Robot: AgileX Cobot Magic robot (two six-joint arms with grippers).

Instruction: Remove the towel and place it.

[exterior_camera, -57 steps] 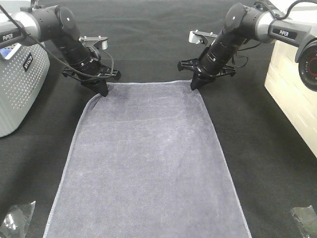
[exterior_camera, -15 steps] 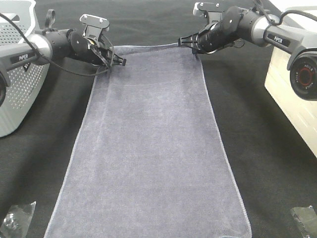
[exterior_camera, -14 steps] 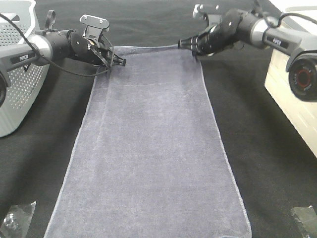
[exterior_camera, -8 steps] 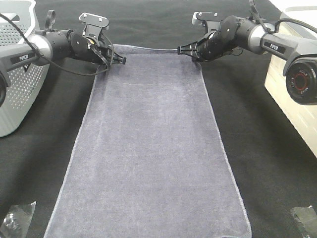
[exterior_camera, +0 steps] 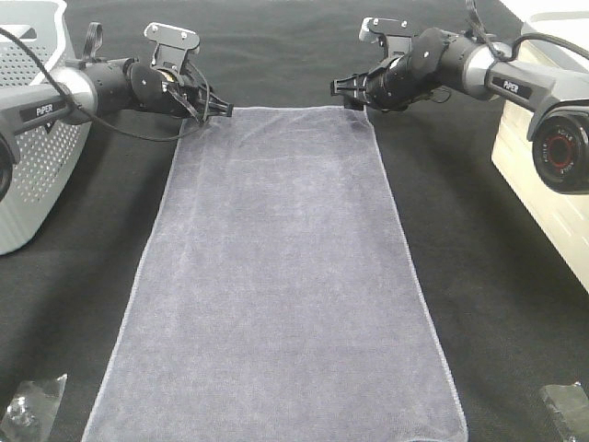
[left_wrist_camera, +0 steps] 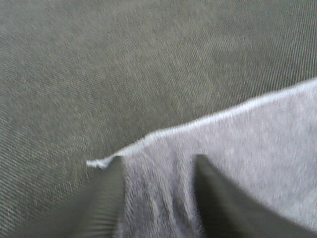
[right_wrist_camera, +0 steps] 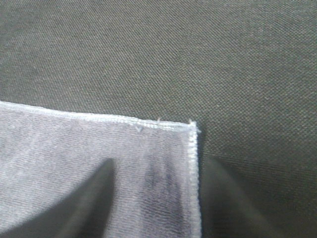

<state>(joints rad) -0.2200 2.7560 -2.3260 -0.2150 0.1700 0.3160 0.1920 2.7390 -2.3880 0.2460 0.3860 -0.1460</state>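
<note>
Both far corners are dropping back onto the black mat [exterior_camera: 479, 276] — the towel [exterior_camera: 276, 295] is lying flat, soft and limp. Left gripper [exterior_camera: 221, 110] and right gripper [exterior_camera: 348, 95] are opening, straddling the corners — best regripped there.

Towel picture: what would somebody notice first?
The big grey-lavender towel lies flat down the middle of the black mat. The left gripper and right gripper each sit at a far corner of it. A grey perforated basket stands at the left edge.
</note>
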